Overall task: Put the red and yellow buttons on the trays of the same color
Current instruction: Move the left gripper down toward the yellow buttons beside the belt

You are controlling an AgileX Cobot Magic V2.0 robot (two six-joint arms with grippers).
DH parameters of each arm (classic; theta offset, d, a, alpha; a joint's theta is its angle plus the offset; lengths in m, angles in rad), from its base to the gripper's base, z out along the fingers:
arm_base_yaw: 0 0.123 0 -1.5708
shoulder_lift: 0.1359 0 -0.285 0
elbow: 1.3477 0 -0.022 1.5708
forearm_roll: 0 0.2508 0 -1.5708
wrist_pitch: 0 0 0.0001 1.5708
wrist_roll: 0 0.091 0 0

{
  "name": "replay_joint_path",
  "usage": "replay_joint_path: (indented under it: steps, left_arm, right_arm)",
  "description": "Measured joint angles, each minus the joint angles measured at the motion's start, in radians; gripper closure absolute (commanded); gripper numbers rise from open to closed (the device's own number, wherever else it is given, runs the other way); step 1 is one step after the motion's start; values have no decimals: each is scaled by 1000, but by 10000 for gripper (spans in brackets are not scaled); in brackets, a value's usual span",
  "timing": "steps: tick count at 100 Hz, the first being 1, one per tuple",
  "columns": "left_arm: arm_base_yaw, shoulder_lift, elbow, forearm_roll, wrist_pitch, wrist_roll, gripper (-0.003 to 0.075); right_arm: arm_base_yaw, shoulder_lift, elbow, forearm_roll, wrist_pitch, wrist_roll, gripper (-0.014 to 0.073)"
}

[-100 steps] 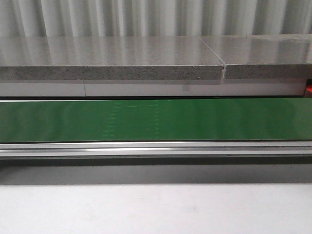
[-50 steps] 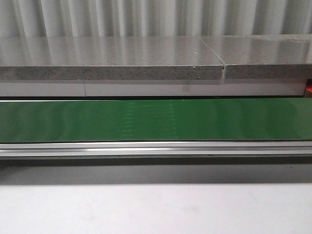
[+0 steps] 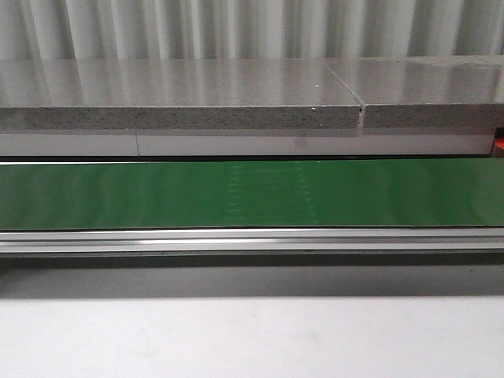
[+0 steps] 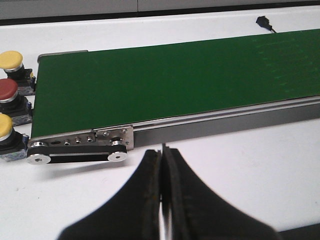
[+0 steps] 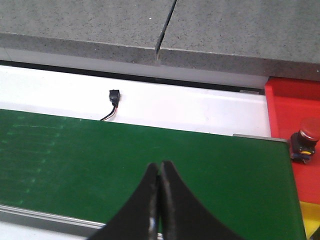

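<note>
Pale corrugated metal wall (image 3: pixel 252 27) at back. Speckled grey stone countertop (image 3: pixel 181 94) with a seam (image 3: pixel 361 110), glossy with reflected light. White tabletop (image 3: pixel 252 339) in front.

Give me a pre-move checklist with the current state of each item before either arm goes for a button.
1. Left hand empty, fingers shut: ok.
2. Right hand empty, fingers shut: ok.
3. Green belt free of buttons in front view: ok.
4. Supply waiting at belt end: two yellow buttons and a red button: ok.
5. Red tray reachable, already holding one red button: ok.
6. Yellow tray only a sliver visible, contents: cannot tell.
</note>
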Motion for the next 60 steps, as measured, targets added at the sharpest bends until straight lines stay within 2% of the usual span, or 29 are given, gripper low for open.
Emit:
replay_joint_path:
  steps: [18, 60]
  left_arm:
    - [0, 0, 0, 0, 0, 0, 741]
    - [0, 0, 0, 0, 0, 0, 741]
  right_arm:
    - [0, -60, 48, -2, -19, 0, 661]
    - [0, -68, 54, -2, -4, -2, 661]
